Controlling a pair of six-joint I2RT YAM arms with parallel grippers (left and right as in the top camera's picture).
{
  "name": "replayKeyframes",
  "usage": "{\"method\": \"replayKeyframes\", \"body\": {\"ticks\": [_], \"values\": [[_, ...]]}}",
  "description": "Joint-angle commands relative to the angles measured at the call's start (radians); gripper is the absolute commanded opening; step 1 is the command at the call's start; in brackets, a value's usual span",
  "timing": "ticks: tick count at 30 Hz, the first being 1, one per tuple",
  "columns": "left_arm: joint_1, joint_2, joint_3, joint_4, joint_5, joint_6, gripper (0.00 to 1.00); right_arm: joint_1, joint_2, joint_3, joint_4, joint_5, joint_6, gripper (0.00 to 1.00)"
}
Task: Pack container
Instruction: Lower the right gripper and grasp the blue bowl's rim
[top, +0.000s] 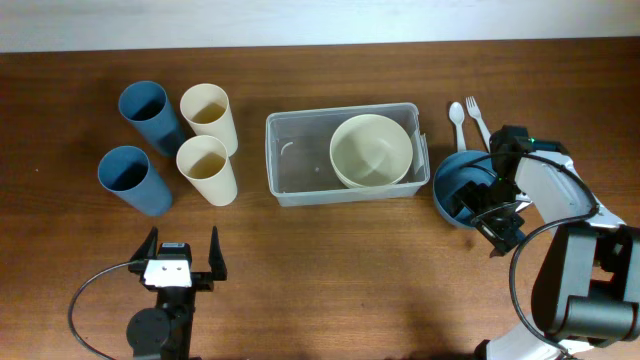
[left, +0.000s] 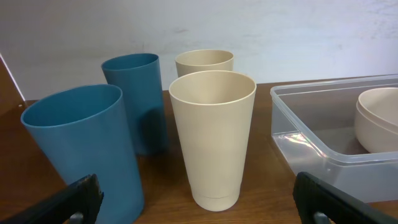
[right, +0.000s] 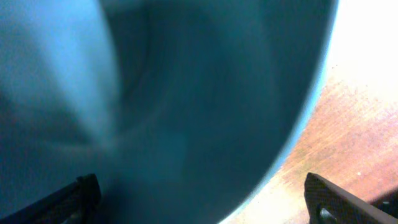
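Brown wood desk (top: 330, 270), pale wall along the far edge. Container (top: 342, 110), clear plastic, sits mid-desk toward the far side, long side across. Cream bowl (top: 371, 150) lies inside its right half; the left half shows bare floor. Right arm (top: 590, 290) reaches in from the near right corner, jaws spread wide over the blue bowl (top: 452, 180), which sits on the desk just beside the container's right end. The wrist view there is a blue blur of bowl interior, so I cannot tell whether the jaws touch the bowl. Left arm (top: 160, 325) is at the near left edge, jaws wide apart and empty, pointed at the cups. Four upright cups stand left of the container: two blue cups (top: 150, 112) outermost, two cream cups (top: 208, 115) nearer the container. White spoon (top: 456, 118) and fork (top: 477, 120) lie side by side beyond the blue bowl.
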Motion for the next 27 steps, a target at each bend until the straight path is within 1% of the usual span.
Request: {"method": "replayKeyframes", "body": {"ticks": [1, 17, 21, 22, 24, 26, 27], "values": [[0.003, -0.008, -0.006, 0.0, 0.011, 0.016, 1.0, -0.005, -0.023, -0.007, 0.006, 0.007, -0.002, 0.99], [0.003, -0.008, -0.006, 0.0, 0.011, 0.016, 1.0, -0.005, -0.022, -0.019, 0.125, 0.067, -0.008, 0.99], [0.003, -0.008, -0.006, 0.0, 0.011, 0.016, 1.0, -0.005, -0.022, -0.02, 0.141, 0.067, 0.021, 1.0], [0.003, -0.008, -0.006, 0.0, 0.011, 0.016, 1.0, -0.005, -0.022, -0.02, 0.144, 0.067, 0.021, 0.98], [0.003, -0.008, -0.006, 0.0, 0.011, 0.016, 1.0, -0.005, -0.022, -0.02, 0.144, 0.067, 0.021, 0.89], [0.003, -0.008, -0.006, 0.0, 0.011, 0.016, 1.0, -0.005, -0.022, -0.02, 0.143, 0.067, 0.021, 0.83], [0.003, -0.008, -0.006, 0.0, 0.011, 0.016, 1.0, -0.005, -0.022, -0.02, 0.143, 0.068, 0.02, 0.83]]}}
